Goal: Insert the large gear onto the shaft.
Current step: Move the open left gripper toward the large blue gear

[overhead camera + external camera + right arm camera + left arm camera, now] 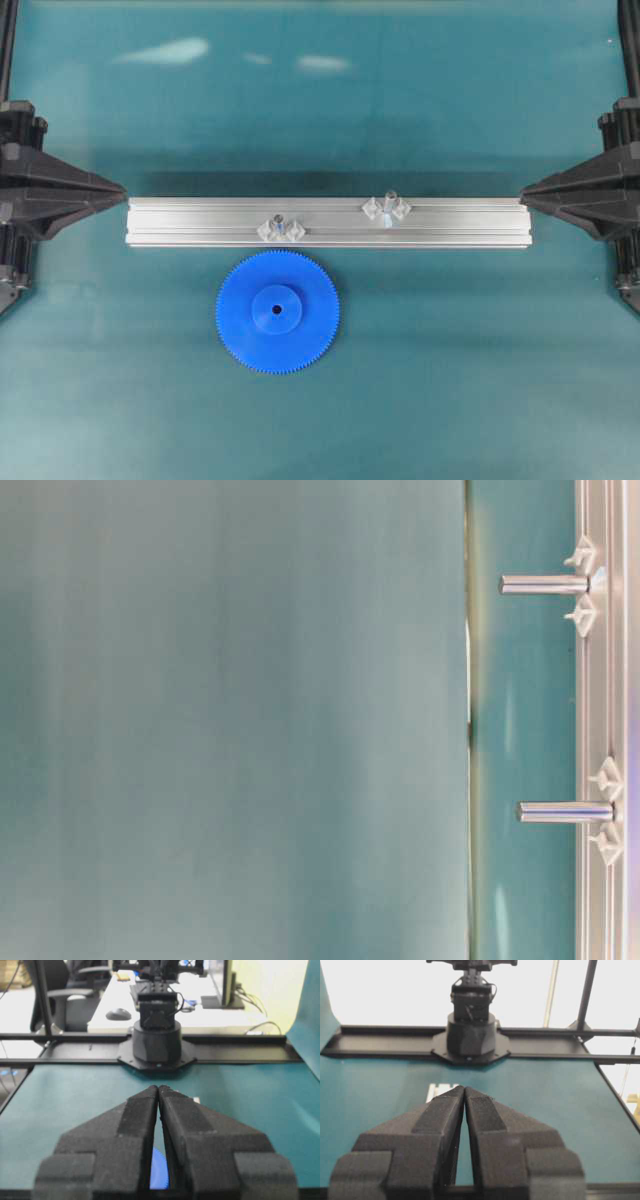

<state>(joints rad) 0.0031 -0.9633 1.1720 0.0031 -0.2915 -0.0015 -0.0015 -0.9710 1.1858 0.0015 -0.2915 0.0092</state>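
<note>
My own black fingers fill the wrist views: my left gripper (464, 1091) has its tips pressed together on nothing, and my right gripper (158, 1089) is the same, tips meeting, nothing pinched. Between my right fingers a sliver of blue shows below.

That blue is the large gear (277, 312), lying flat on the teal table (470, 380), hub up, just in front of the aluminium rail (480, 222), left of the table's middle. The shaft (389, 200) stands upright on the rail between its 2 clear diamond mounts, right of the gear and apart from it. A second pin (279, 219) with a dark tip stands on the rail directly behind the gear. My 2 grippers sit at the rail's ends, well apart from the gear.
</note>
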